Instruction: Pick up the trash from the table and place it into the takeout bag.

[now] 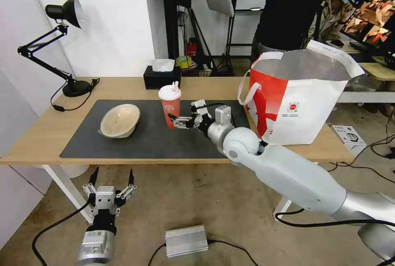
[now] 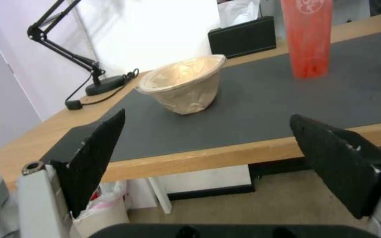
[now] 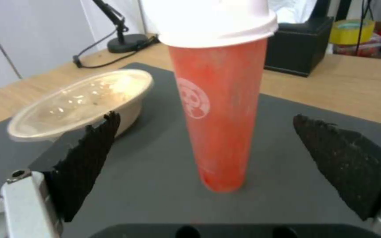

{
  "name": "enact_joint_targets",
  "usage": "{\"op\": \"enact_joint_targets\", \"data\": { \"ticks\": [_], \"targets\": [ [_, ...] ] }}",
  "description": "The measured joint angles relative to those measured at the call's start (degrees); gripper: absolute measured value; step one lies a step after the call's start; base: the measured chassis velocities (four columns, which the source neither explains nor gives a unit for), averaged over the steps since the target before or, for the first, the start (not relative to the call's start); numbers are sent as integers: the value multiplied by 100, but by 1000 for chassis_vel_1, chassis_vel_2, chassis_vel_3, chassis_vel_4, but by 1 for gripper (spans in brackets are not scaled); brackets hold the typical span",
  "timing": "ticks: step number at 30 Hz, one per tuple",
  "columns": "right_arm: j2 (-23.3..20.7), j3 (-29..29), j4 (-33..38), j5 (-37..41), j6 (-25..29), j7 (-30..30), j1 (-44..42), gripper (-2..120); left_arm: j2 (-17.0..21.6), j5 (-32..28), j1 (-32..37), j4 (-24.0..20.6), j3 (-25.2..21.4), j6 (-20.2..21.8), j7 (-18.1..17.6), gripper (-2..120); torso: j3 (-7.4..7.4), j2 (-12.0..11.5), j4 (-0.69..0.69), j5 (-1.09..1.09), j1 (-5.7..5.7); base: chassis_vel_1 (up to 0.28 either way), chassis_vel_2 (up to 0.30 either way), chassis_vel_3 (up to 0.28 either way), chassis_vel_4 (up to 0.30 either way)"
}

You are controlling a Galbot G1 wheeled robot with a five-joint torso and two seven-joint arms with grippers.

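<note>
The long wooden table (image 1: 115,89) has a big dark grey mat (image 1: 152,142) on it. A tall red cup (image 1: 169,107) with a white lid and a pink straw stands straight up near the middle of the mat. The beige bowl (image 1: 119,120) sits on the mat at about 9 o'clock from the cup, a little way off, and it leans to one side.

The right gripper (image 1: 174,119) is just beside the cup, at about 4 o'clock from it, low by the cup's bottom half. Its fingers are spread wide apart. In the right wrist view the red cup (image 3: 217,112) stands between the two black fingers (image 3: 89,158), farther away than the tips, and the fingers do not touch it. The beige bowl (image 3: 80,102) is near it on the mat.

The left gripper (image 1: 112,177) hangs low in front of the table's near edge, over the floor, at about 7 o'clock from the bowl. Its fingers (image 2: 98,155) are spread wide too, and they hold nothing. The left wrist view shows the beige bowl (image 2: 186,82) and the red cup (image 2: 307,39) farther back on the mat.

The white and red takeout bag (image 1: 296,101) stands on the table at 3 o'clock from the cup, well apart from it. Its top is open and the silver inside shows. A black tissue box (image 1: 161,75) sits at the back of the table, at 12 o'clock from the cup. A black desk lamp (image 1: 61,43) stands at the far left end of the table
</note>
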Motion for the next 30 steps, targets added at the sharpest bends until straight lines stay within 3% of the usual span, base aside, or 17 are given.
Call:
{"op": "enact_joint_targets", "data": {
  "ticks": [30],
  "targets": [
    [552, -293, -1120, -22, 150, -160, 465, 100, 31, -146, -41, 42, -98, -46, 0, 100, 0, 0, 0, 0, 0, 0, 0, 0, 0]
  ]
}}
